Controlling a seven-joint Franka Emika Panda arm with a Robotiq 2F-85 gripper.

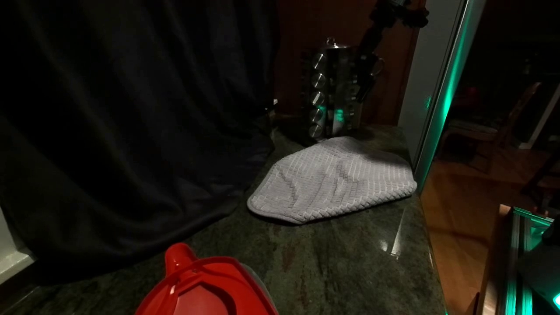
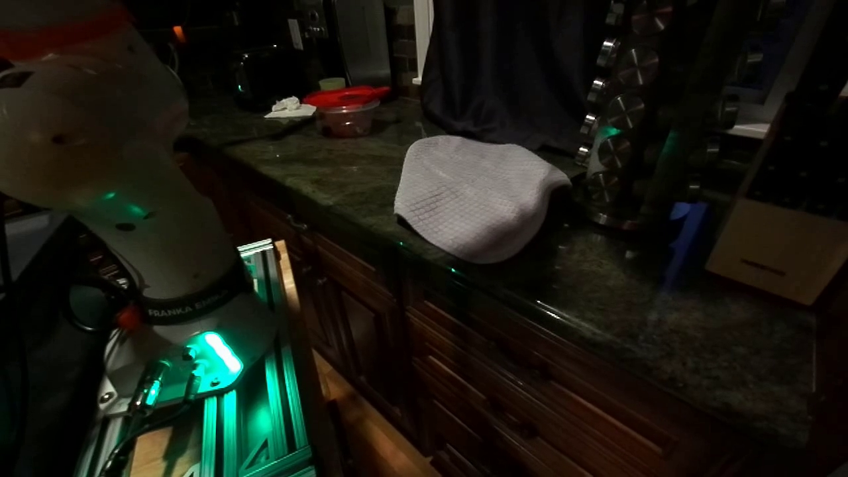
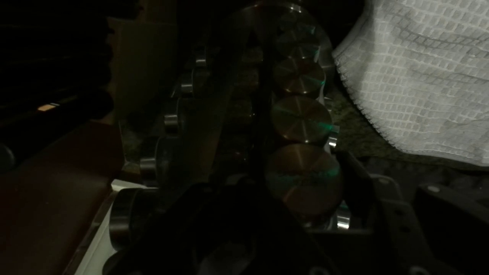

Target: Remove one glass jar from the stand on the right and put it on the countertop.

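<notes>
Black in the gloom, the arm (image 1: 385, 17) hangs from above, gripper (image 1: 364, 89) angled down at the rack (image 1: 339, 87), dark fingers (image 3: 357, 183) close by a jar (image 3: 303, 177) in it, round brushed lid showing. Clamped or loose? Can't tell. FRANKA reads on the arm's collar (image 2: 191, 306); waffled grey cloth (image 1: 323, 183) rumples across the polished, mottled countertop (image 1: 332, 271).

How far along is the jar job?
Done: the gripper is at the stand, by a lidded jar. In hand: probably the grasp; the wrist view is too dark to confirm. Left: that jar still looks racked; pull it out, set it on the countertop.
</notes>
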